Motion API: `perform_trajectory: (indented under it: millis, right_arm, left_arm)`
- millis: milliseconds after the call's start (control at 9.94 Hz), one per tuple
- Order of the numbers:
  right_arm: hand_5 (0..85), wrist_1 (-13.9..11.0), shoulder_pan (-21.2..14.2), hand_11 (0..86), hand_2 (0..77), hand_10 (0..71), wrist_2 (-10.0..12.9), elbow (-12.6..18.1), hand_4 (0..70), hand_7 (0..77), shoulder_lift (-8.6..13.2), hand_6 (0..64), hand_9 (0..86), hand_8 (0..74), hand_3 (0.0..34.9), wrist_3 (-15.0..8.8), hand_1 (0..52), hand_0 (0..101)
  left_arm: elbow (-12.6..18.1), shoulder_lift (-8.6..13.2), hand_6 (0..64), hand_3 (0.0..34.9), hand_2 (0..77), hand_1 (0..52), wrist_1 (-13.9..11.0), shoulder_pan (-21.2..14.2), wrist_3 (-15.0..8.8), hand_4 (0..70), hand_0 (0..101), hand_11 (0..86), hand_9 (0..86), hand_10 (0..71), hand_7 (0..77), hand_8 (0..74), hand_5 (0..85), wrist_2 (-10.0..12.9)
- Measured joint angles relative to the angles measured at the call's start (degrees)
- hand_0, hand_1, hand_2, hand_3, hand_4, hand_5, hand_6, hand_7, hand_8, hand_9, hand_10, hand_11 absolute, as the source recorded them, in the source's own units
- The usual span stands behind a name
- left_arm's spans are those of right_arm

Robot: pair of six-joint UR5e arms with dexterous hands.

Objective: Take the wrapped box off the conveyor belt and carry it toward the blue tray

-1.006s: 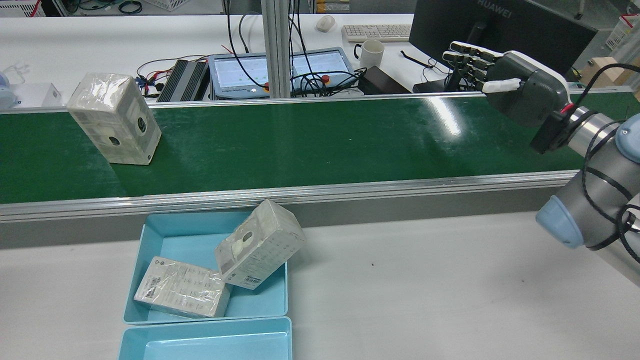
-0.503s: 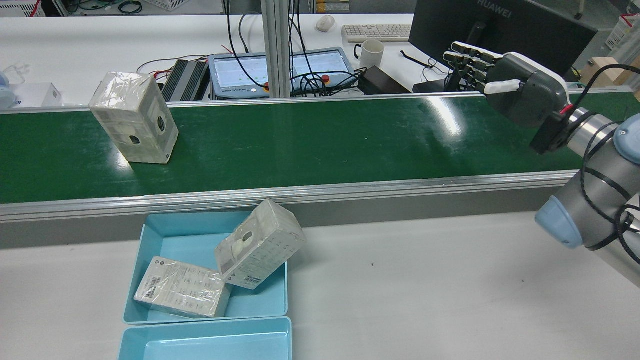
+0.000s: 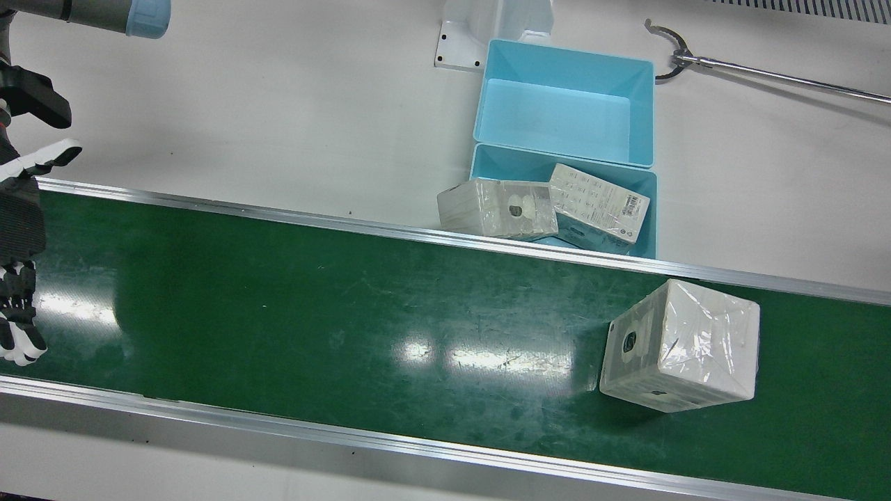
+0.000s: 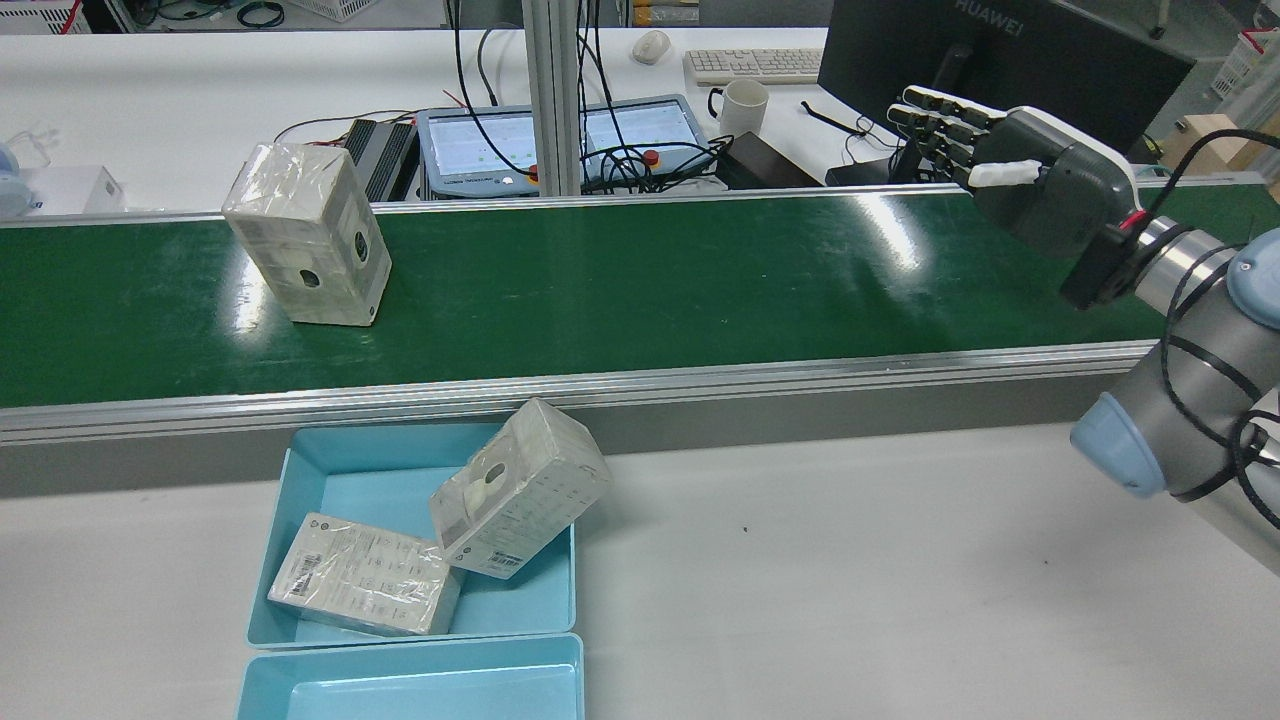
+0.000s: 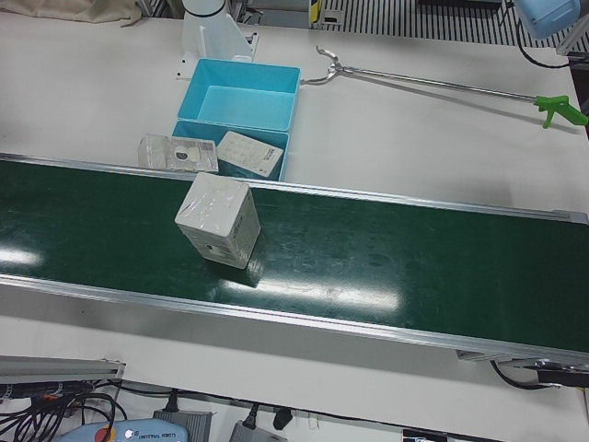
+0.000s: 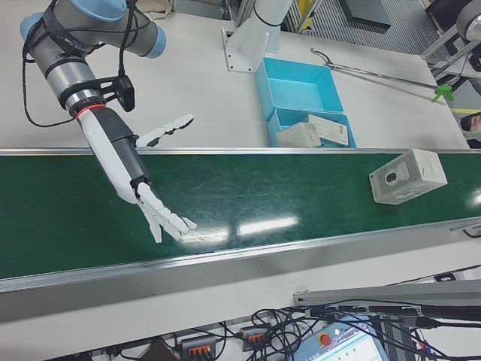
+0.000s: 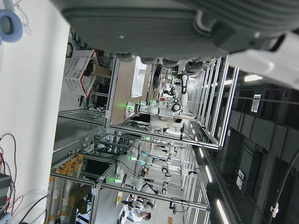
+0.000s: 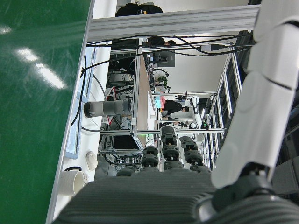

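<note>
In the front view, the wrapped box [image 3: 681,346] stands on the green conveyor belt [image 3: 348,306] toward the view's right, just across the belt's rail from the blue tray [image 3: 647,209], which holds two more wrapped boxes [image 3: 598,207]; a second blue tray [image 3: 565,69] sits behind it on the white tabletop [image 3: 243,104]. The right hand [image 3: 21,236] shows at the left edge, over the belt, fingers spread and empty

In the rear view, the wrapped box [image 4: 308,234] is upright on the belt at the left, well apart from the right hand [image 4: 1010,160], which hangs over the belt's far right with fingers extended and apart, holding nothing

The left-front view shows the box [image 5: 219,219] on the belt near the tray [image 5: 276,170], with a long reacher tool [image 5: 442,83] lying on the tabletop

The right-front view shows the right hand [image 6: 143,180] open above the belt, the box [image 6: 407,176] far off toward the view's right

The left hand view shows only the underside of the left hand [image 7: 187,28] against the room; I cannot tell whether its fingers are apart or together

The right hand view shows its straightened fingers [image 8: 261,102] beside the belt
</note>
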Motion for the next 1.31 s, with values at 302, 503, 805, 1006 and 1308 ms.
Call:
perform_trajectory:
  millis: [302,503,805,1006,1308]
  right_arm:
    - [7.6,-0.06,0.21,1.1,6.0,0.0,-0.02,0.06,9.3,12.0,-0.01,4.9,6.5,8.2,0.0,0.01,8.7,44]
    - [7.1,-0.09,0.39,1.1,6.0,0.0,-0.07,0.19,9.3,13.1,-0.01,4.9,6.5,8.2,0.0,-0.01,8.7,44]
    - [7.1,-0.1,0.25,1.1,6.0,0.0,-0.06,0.15,9.3,13.1,0.01,4.9,6.0,8.2,0.0,-0.02,8.7,44]
    - [7.6,-0.1,0.24,1.1,6.0,0.0,-0.08,0.13,8.7,13.1,0.03,4.9,6.5,8.2,0.0,-0.02,8.7,45]
    - [7.6,-0.12,0.34,1.1,6.0,0.0,-0.09,0.12,9.8,14.2,0.05,4.9,6.5,8.2,0.0,0.03,8.7,45]
  left_arm:
    - [0.0,0.0,0.5,0.0,1.1,0.0,0.0,0.0,0.0,0.0,0,0.5,0.5,0.5,0.5,0.5,1.1,0.0]
    - [0.0,0.0,0.5,0.0,1.1,0.0,0.0,0.0,0.0,0.0,0,0.5,0.5,0.5,0.5,0.5,1.1,0.0]
    - [0.0,0.0,0.5,0.0,1.1,0.0,0.0,0.0,0.0,0.0,0,0.5,0.5,0.5,0.5,0.5,0.5,0.0]
    - [0.0,0.0,0.5,0.0,1.1,0.0,0.0,0.0,0.0,0.0,0,0.5,0.5,0.5,0.5,0.5,1.1,0.0]
    - [0.0,0.0,0.0,0.0,1.1,0.0,0.0,0.0,0.0,0.0,0,0.5,0.5,0.5,0.5,0.5,1.1,0.0]
